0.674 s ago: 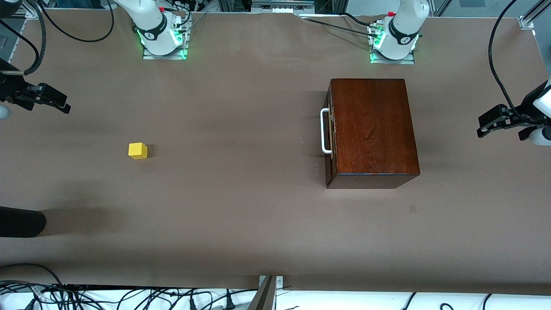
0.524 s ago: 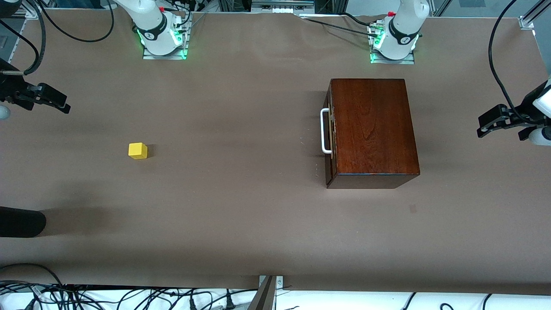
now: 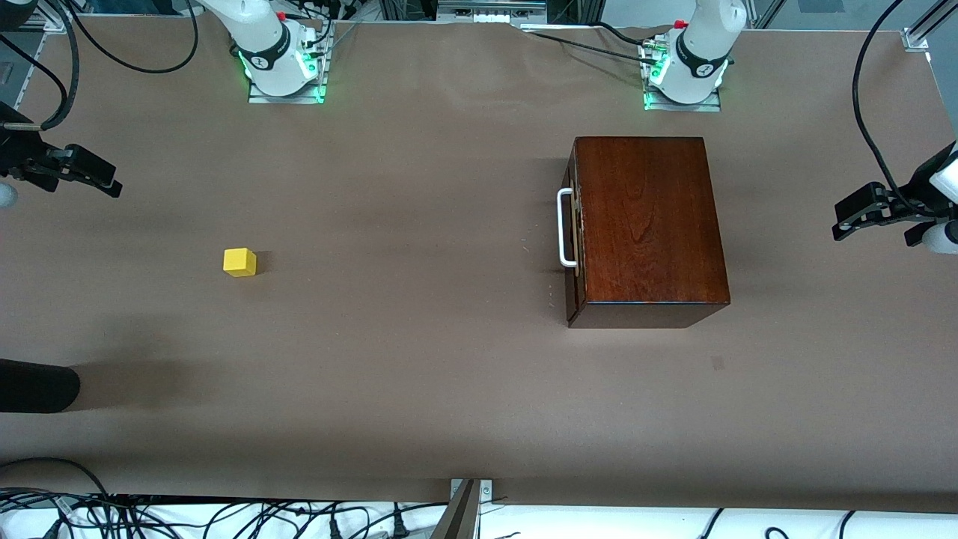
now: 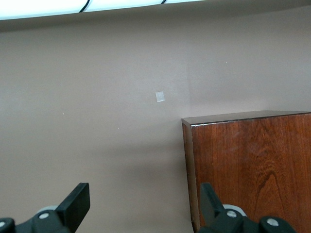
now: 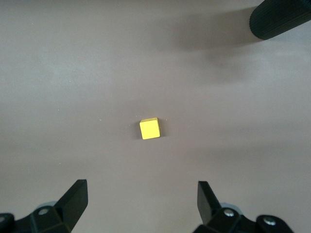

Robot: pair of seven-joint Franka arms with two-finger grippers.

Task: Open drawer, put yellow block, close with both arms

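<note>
The mahogany box (image 3: 647, 224) stands toward the left arm's end of the table. Its drawer is shut, and the white handle (image 3: 566, 228) faces the right arm's end. The yellow block (image 3: 239, 262) lies alone on the brown table toward the right arm's end. My left gripper (image 3: 842, 221) hangs open past the box near the table's end. In the left wrist view it (image 4: 144, 199) frames a corner of the box (image 4: 252, 170). My right gripper (image 3: 112, 186) hovers open near its end of the table. In the right wrist view it (image 5: 142, 194) is empty, with the block (image 5: 149, 129) ahead of it.
A black cylinder (image 3: 37, 385) pokes in at the right arm's end of the table, nearer the front camera than the block; it also shows in the right wrist view (image 5: 282, 17). A small pale patch (image 3: 718, 363) marks the cloth near the box. Cables run along the table's edges.
The left gripper has not moved. The block, the box and the right gripper have not moved.
</note>
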